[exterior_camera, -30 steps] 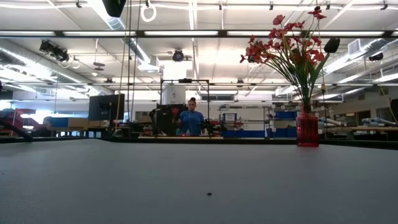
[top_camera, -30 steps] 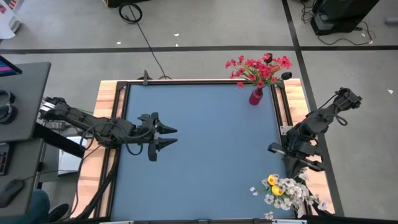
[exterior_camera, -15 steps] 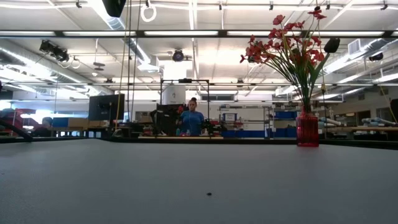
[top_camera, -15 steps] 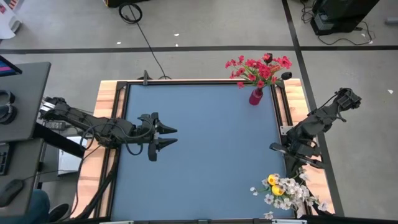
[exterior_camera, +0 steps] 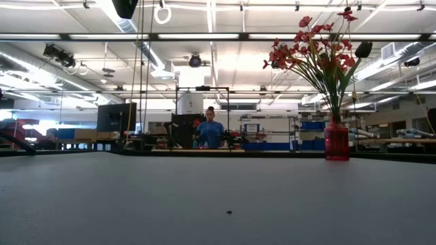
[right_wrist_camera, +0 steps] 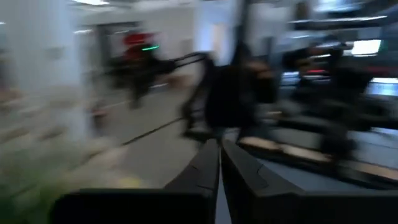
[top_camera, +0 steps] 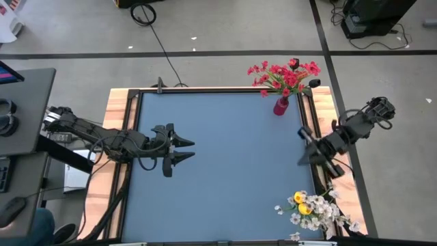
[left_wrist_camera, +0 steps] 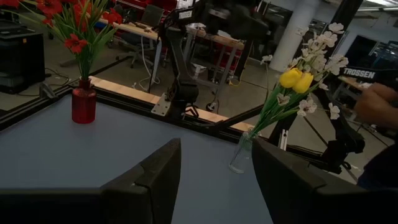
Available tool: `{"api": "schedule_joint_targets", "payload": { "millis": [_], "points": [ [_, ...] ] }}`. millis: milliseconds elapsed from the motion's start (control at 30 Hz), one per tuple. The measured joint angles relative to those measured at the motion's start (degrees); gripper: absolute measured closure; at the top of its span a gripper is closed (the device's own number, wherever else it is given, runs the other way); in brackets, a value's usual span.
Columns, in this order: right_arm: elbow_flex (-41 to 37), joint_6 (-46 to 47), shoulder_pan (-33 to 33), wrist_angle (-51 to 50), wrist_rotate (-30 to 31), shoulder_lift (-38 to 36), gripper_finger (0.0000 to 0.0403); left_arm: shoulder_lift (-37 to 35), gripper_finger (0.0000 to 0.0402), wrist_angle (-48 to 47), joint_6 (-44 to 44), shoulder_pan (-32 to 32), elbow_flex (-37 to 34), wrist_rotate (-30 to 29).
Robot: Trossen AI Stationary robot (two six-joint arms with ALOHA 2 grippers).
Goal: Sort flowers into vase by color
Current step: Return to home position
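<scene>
Red flowers (top_camera: 283,74) stand upright in a red vase (top_camera: 280,106) at the table's far right corner; the low view shows them too (exterior_camera: 320,47). White and yellow flowers (top_camera: 313,207) stand together in a clear vase (left_wrist_camera: 239,155) at the near right corner. My left gripper (top_camera: 190,150) hovers open over the table's left part, pointing right, with nothing between its fingers (left_wrist_camera: 214,180). My right gripper (top_camera: 301,161) hangs shut and empty (right_wrist_camera: 219,165) at the right edge, between the two vases.
Black rails and wooden strips (top_camera: 116,109) frame the blue table top. A person's hand (left_wrist_camera: 376,106) shows beyond the near right corner. A person stands far behind the table (exterior_camera: 210,131). The blue middle of the table (top_camera: 232,157) bears nothing.
My right gripper has swung round from facing the white and yellow flowers toward the table's left, and has shifted a little toward the far edge. The flowers and vases have kept their places.
</scene>
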Motion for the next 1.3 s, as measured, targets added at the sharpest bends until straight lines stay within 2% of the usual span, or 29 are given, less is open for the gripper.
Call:
{"api": "schedule_joint_targets", "payload": {
  "millis": [100, 200, 500, 733, 900, 1133, 1233, 1300],
  "points": [
    [0.0, -0.4, -0.3, 0.4, 8.0, -0.3, 0.0395, 0.0, 0.0198, 0.0, 0.0, 0.0, 0.0, 0.0],
    [0.0, 0.2, -1.7, 0.2, 11.2, -0.6, 0.0395, 0.0, 0.0198, 0.0, 0.0, 0.0, 0.0, 0.0],
    [0.0, 2.4, -6.6, -9.1, 18.1, -0.6, 0.0399, 0.0, 0.0198, 0.0, 0.0, 0.0, 0.0, 0.0],
    [0.0, 12.1, -8.2, -7.6, 22.0, -0.9, 0.04, 0.0, 0.0198, 0.9, 2.9, 2.6, 0.0, -3.4],
    [0.0, 16.3, -8.2, -5.1, 23.3, -0.9, 0.0399, 0.0, 0.0198, 0.9, 3.2, 2.9, 0.0, -3.1],
    [0.0, 8.3, -8.2, -5.3, 23.8, -0.9, 0.0399, 0.8, 0.0198, 3.1, 4.6, 3.7, 0.1, -4.1],
    [0.0, 4.1, -8.2, -8.7, 28.3, -1.0, 0.0394, 0.9, 0.0198, 3.6, 3.8, 3.8, 0.1, -4.1],
    [0.0, 6.4, -8.2, -10.4, 31.5, -0.9, 0.0392, 1.2, 0.0198, 3.2, 4.4, 4.5, 0.1, -4.0]
  ]
}}
